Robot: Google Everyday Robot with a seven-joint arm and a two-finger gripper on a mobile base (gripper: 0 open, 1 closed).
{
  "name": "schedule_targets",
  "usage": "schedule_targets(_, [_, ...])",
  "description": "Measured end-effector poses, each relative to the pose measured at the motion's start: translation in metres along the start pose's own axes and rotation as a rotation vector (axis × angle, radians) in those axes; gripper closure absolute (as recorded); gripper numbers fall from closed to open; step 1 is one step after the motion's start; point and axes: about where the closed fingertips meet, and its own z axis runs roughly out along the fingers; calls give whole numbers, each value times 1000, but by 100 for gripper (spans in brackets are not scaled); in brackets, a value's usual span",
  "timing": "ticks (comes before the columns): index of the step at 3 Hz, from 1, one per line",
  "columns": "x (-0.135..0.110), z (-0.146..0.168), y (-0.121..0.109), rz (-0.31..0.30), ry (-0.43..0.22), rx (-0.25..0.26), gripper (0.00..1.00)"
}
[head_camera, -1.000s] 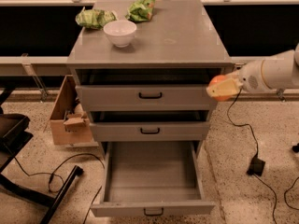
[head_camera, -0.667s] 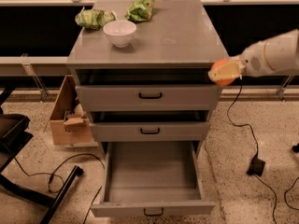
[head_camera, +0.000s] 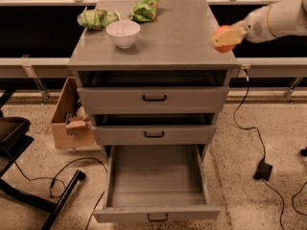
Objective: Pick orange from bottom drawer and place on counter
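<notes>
My gripper (head_camera: 224,38) reaches in from the right on a white arm and is shut on the orange (head_camera: 220,35). It holds the fruit over the right edge of the counter (head_camera: 172,37), well above the surface. The bottom drawer (head_camera: 156,186) is pulled fully out below, and its grey inside is bare. The two upper drawers sit slightly ajar.
A white bowl (head_camera: 123,33) and two green snack bags (head_camera: 97,18) (head_camera: 146,8) lie at the counter's back left. A cardboard box (head_camera: 68,121) stands left of the cabinet. Black cables and a power brick (head_camera: 263,170) lie on the floor at right; a chair base (head_camera: 29,186) at left.
My gripper has lifted the orange from just off the counter's front right corner up over the counter's right edge, moving up and slightly inward.
</notes>
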Motion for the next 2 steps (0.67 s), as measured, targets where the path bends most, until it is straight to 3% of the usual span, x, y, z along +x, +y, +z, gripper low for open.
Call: schedule_targets(2, [-44,67,-46,-15,-144,-13,100])
